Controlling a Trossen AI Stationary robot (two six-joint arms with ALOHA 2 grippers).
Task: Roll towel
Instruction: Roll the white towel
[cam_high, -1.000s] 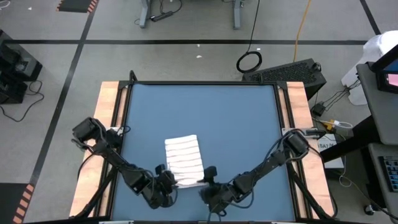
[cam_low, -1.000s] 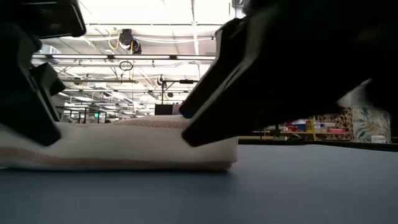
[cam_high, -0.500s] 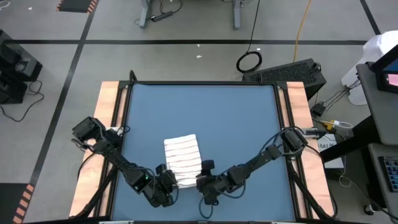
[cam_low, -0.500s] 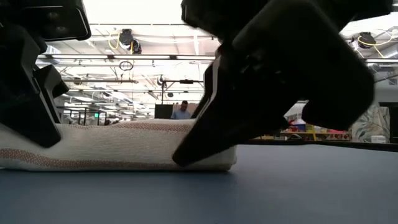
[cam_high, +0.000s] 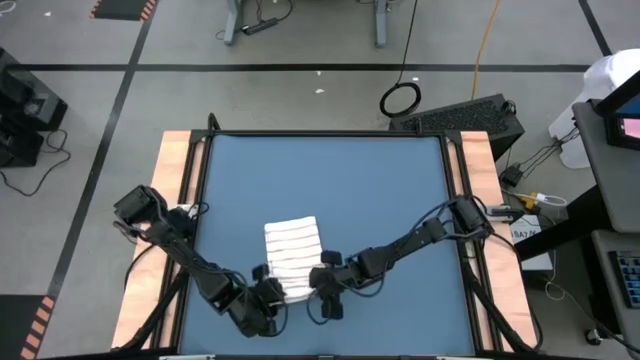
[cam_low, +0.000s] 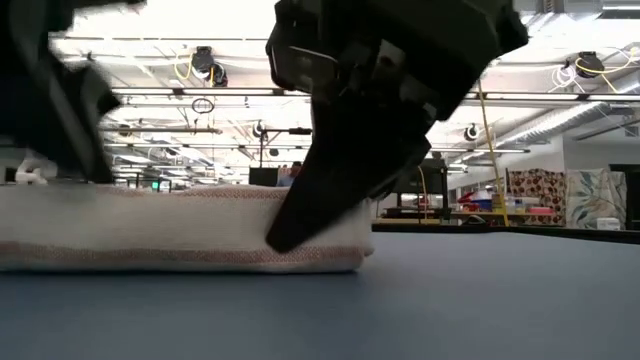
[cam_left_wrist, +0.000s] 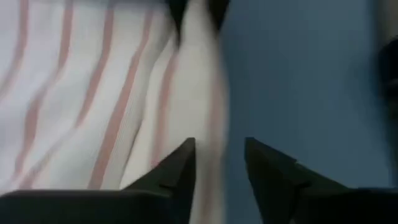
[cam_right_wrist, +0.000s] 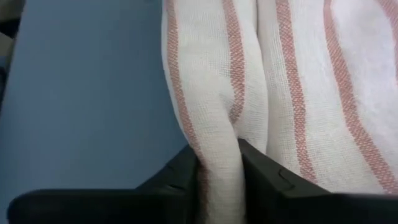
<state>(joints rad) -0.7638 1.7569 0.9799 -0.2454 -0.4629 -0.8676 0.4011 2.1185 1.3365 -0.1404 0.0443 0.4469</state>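
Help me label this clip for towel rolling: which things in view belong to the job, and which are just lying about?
Part of the job:
towel, folded on the blue table
right gripper, pinching a towel edge
left gripper, at the towel's near edge

Just lying about:
cable coil on the floor
black case beyond the table

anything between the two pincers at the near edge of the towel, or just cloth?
Just cloth. In the high view the towel's near edge spans the gap between left pincer and right pincer. Right wrist view shows the right pincer pinching a fold.

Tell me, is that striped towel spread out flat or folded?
Folded: the towel lies as a thick, layered pad in the low view, a small rectangle from above.
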